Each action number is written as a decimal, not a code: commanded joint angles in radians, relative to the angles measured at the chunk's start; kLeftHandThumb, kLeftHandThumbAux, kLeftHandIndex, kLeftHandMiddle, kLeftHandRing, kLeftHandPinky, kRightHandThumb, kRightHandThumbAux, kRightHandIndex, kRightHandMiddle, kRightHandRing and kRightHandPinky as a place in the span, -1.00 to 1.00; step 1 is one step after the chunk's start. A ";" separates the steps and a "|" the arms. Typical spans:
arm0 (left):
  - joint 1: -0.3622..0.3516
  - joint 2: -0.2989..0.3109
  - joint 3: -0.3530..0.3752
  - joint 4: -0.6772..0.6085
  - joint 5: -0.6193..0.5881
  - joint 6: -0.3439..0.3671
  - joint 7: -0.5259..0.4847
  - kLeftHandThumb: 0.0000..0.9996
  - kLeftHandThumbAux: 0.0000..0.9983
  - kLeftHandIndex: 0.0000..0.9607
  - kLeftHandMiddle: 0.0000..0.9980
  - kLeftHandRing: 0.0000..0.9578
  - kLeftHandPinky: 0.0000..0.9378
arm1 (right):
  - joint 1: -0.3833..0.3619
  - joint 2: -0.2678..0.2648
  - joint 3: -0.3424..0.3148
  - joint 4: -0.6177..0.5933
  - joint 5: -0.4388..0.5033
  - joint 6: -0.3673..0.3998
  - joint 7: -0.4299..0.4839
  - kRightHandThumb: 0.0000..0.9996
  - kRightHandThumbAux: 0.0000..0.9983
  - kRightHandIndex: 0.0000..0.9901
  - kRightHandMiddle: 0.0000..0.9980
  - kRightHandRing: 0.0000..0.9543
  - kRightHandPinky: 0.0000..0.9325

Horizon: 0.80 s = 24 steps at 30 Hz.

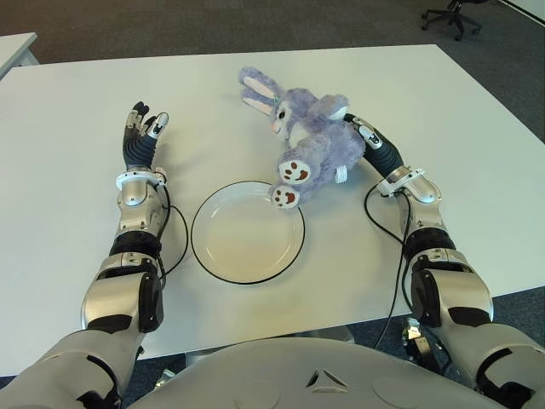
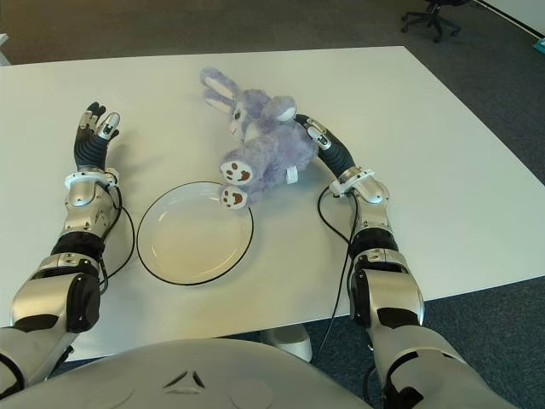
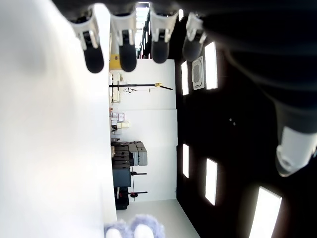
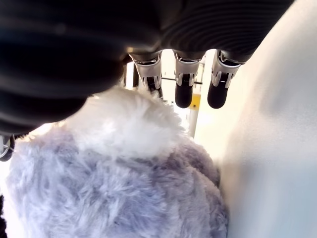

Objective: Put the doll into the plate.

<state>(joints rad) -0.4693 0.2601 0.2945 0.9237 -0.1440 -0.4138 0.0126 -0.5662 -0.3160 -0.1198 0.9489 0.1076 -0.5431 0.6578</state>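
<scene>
A purple and white bunny doll [image 1: 311,145] lies on its side on the white table [image 1: 77,94], ears toward the far side. Its brown-padded feet [image 1: 286,196] overlap the far right rim of the round white plate [image 1: 243,243], which has a dark edge and holds nothing else. My right hand [image 1: 362,132] is pressed against the doll's back, by its white tail. In the right wrist view the fingers [image 4: 183,94] reach out straight past the fur [image 4: 114,183], not curled around it. My left hand [image 1: 140,128] shows left of the plate, fingers [image 3: 126,54] spread and holding nothing.
Black cables [image 1: 174,247] loop from both forearms onto the table near the plate. An office chair [image 1: 451,13] stands on the dark floor beyond the far right corner. Another table's corner [image 1: 13,47] shows at the far left.
</scene>
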 commanded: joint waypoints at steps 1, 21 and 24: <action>0.100 -0.031 -0.009 0.098 0.013 0.044 0.004 -0.96 0.09 -1.00 -0.83 -0.76 -0.70 | 0.185 0.034 0.042 0.115 -0.061 -0.098 -0.035 -0.47 -0.63 -1.00 -1.00 -1.00 -1.00; 0.099 -0.030 -0.007 0.108 0.014 0.038 0.002 -0.96 0.08 -1.00 -0.85 -0.79 -0.73 | 0.189 0.034 0.060 0.123 -0.063 -0.146 -0.074 -0.45 -0.70 -1.00 -1.00 -1.00 -1.00; 0.100 -0.031 -0.008 0.106 0.014 0.039 0.002 -0.96 0.08 -1.00 -0.85 -0.79 -0.72 | 0.189 0.033 0.063 0.123 -0.067 -0.151 -0.081 -0.45 -0.70 -1.00 -1.00 -1.00 -1.00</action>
<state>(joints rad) -0.4778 0.2610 0.2951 0.9443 -0.1396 -0.4229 0.0126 -0.5656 -0.3229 -0.0842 0.9556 0.0812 -0.6842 0.5928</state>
